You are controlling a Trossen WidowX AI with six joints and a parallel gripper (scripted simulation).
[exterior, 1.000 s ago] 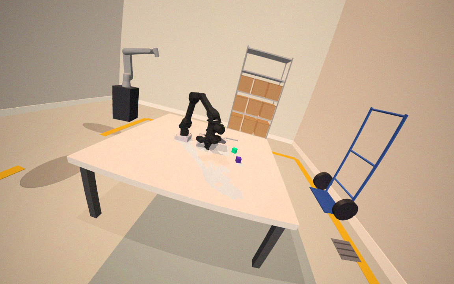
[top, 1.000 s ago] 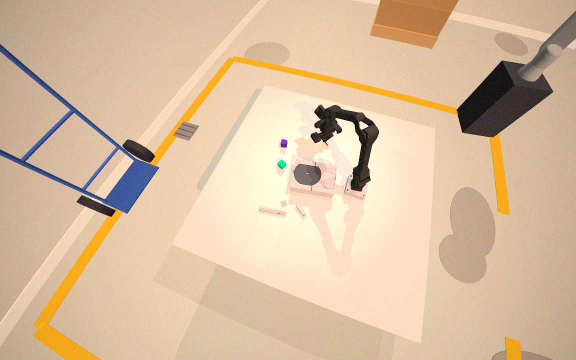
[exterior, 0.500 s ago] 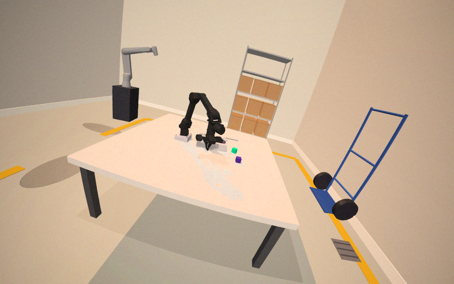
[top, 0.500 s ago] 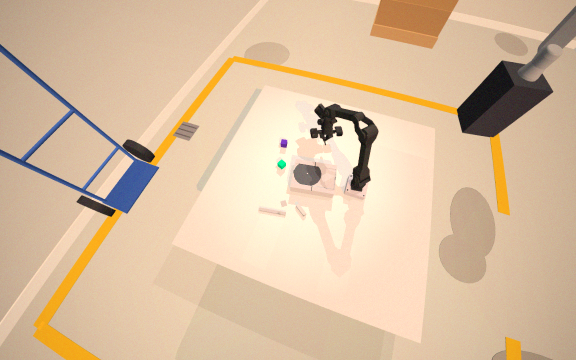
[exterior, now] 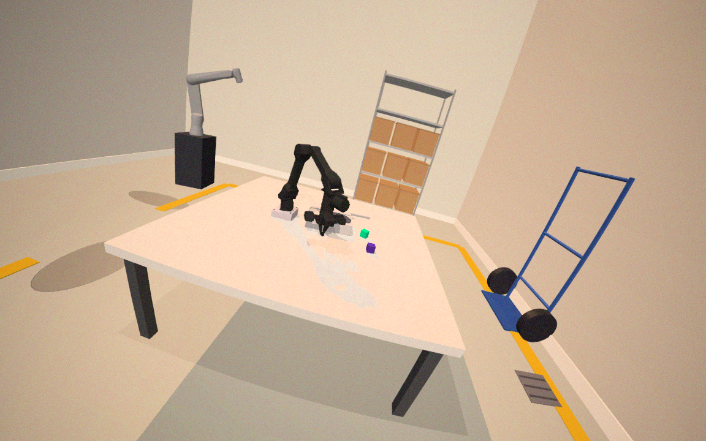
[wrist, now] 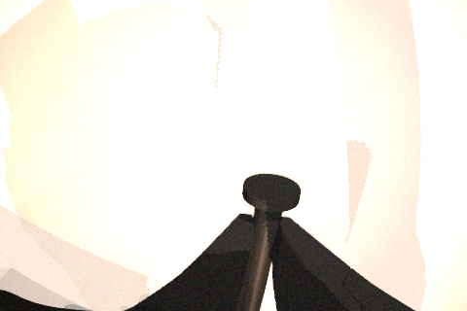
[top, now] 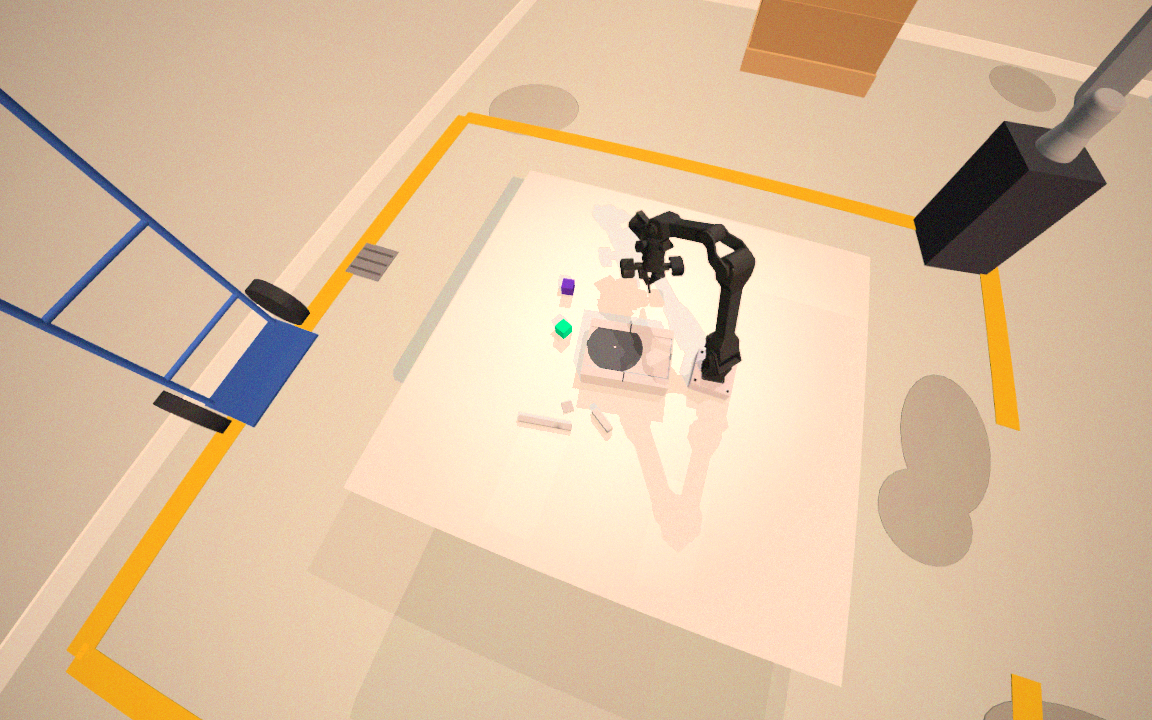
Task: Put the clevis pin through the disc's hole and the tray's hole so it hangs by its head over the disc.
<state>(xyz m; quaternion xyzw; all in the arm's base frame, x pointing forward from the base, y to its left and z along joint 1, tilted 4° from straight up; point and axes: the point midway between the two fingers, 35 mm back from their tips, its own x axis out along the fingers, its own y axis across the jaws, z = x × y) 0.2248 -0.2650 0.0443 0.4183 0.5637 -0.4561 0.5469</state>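
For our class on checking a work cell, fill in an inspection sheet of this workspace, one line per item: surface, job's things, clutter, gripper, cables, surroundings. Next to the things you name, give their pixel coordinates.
Surface: pale table (top: 741, 555) (exterior: 235, 263), shadows across it.
Job's things: dark disc (top: 602, 356) flat in the tray (top: 649, 383); clevis pin (wrist: 271, 191) off the table, not through the disc.
Clutter: green cube (top: 563, 328) (exterior: 364, 233), purple cube (top: 567, 286) (exterior: 370, 248), three pale pieces near the tray.
Gripper: the gripper (top: 650, 284) (exterior: 322, 232) (wrist: 263, 227) is shut on the pin, head showing past the fingertips.
Cables: nothing seen.
Surroundings: blue hand truck (top: 262, 374) (exterior: 501, 311), grey arm (top: 1081, 125) (exterior: 195, 101) on a black pedestal (top: 1001, 205) (exterior: 195, 162), shelving (exterior: 418, 84) with boxes, yellow floor lines.
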